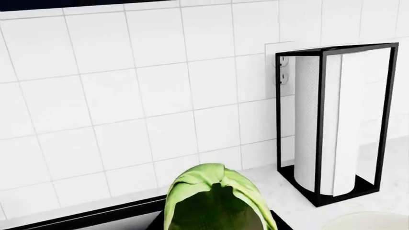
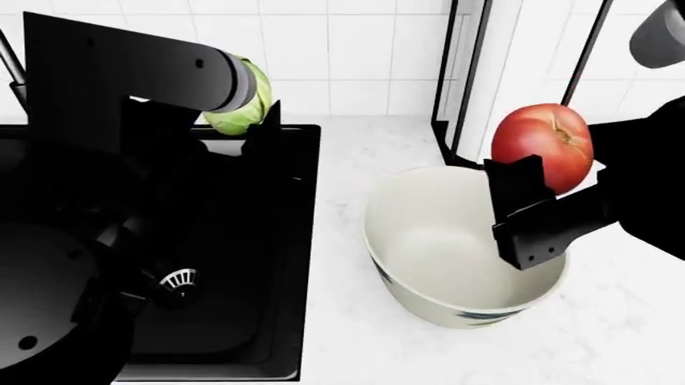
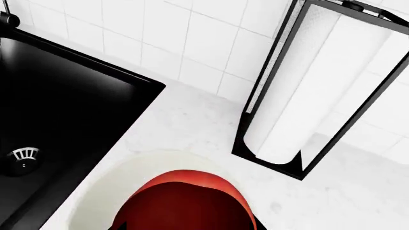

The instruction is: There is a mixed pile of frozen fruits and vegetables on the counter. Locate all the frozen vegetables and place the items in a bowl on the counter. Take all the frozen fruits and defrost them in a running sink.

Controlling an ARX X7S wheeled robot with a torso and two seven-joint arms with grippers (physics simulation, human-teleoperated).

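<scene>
Your left gripper (image 2: 252, 120) clasped a green cabbage (image 2: 241, 108) above the black sink (image 2: 289, 241); your right gripper (image 2: 535, 204) gripped a red apple (image 2: 543, 144) over the white bowl (image 2: 428, 301)

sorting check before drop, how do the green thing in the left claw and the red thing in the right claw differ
The cabbage is green and leafy with folded layers; the apple is red, smooth and round. The cabbage hangs over the back edge of the black sink; the apple hangs over the white bowl. The apple looks larger in the head view, though it may just be nearer. Each is gripped in a claw, left claw and right claw, off the counter.
</scene>
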